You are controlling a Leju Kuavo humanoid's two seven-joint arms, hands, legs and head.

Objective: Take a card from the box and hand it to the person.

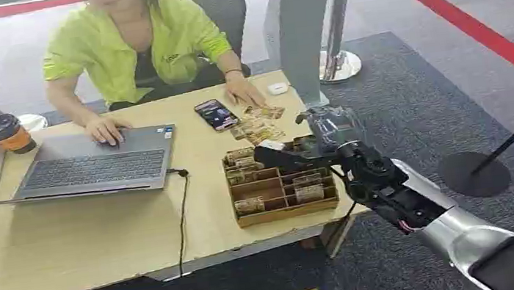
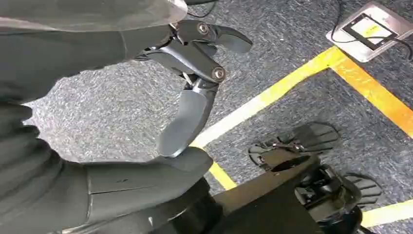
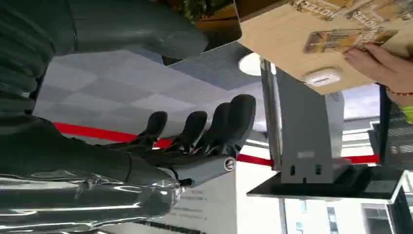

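Several cards: loose cards lie on the table between the box and the person's hand; more cards stand in bundles inside the box compartments. In the right wrist view, cards lie flat on the wood with the person's fingertips touching one.
Box: wooden divided box sits near the table's right front corner, compartments open on top, card bundles in several of them.
Right hand: right hand is over the far right part of the box, reaching in from the table's right side. Thumb stretches across the box top.
Right fingers: in the right wrist view the dark fingers are extended side by side, slightly apart, well away from the thumb; nothing is between them. Whether the thumb touches a card bundle cannot be told.
Left hand: left hand hangs over grey carpet with yellow floor tape.
Left fingers: one finger curves to the thumb, its tip against it; the hand holds nothing.
Person: seated at the far side in a yellow-green jacket; one hand rests flat on the table beside the loose cards, the other on the laptop.
Table: light wooden table.
Other items: grey laptop with a cable off its right side, phone beside the loose cards, small white case, lidded coffee cup at the far left.
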